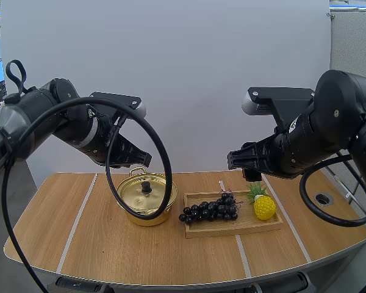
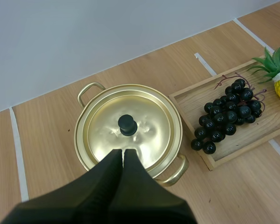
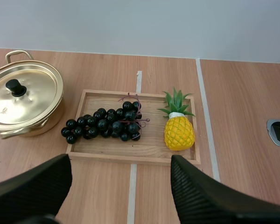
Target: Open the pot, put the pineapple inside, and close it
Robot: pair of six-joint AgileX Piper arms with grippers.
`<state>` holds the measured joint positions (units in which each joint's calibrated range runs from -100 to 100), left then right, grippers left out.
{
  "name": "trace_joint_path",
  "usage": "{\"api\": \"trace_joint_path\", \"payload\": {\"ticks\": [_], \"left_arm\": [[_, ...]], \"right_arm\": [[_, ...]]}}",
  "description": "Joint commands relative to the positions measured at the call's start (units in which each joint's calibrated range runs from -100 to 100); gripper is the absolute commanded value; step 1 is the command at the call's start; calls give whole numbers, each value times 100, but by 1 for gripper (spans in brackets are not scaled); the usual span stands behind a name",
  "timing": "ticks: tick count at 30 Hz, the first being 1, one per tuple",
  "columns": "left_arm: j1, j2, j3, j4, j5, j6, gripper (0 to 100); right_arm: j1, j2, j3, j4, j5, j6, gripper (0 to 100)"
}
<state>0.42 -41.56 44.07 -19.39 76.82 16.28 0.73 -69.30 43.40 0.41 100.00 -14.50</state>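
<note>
Hovering over the round golden pot [image 1: 149,218], left hand [image 2: 123,150] pressed together, right hand [image 3: 120,161] spread.

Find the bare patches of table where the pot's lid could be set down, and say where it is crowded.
Bare: the table left of the pot, the front strip before pot and tray, and the patch between tray and round hole. Crowded: the tray, holding grapes and pineapple, and the slim gap between pot and tray.

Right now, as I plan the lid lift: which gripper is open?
The right gripper, fingers apart above the tray; the left gripper is shut above the lid.
</note>
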Motion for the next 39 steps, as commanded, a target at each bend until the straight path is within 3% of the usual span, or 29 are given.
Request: {"api": "trace_joint_path", "payload": {"ticks": [1,15,19,21,24,25,27,32,39], "left_arm": [[8,14,-28,-109,-207,24,4],[8,26,-28,-76,-5,-158,4],[8,26,-28,300,-22,-350,5],[8,26,-28,569,-22,-400,12],[8,26,-28,893,21,-444,42],[8,26,-28,920,74,-425,56],[8,26,-28,920,196,-376,97],[8,26,-28,806,821,211,100],[8,26,-28,356,641,942,100]], "right_arm": [[-23,-16,-8,-41,0,3,100],[-23,-16,-8,-41,0,3,100],[-23,-16,-8,-41,0,3,100],[-23,-16,-8,-41,0,3,100],[-23,-16,-8,-41,0,3,100],[-23,-16,-8,-41,0,3,100],[-23,-16,-8,-41,0,3,100],[-23,-16,-8,-41,0,3,100],[-23,-16,-8,-41,0,3,100]]}}
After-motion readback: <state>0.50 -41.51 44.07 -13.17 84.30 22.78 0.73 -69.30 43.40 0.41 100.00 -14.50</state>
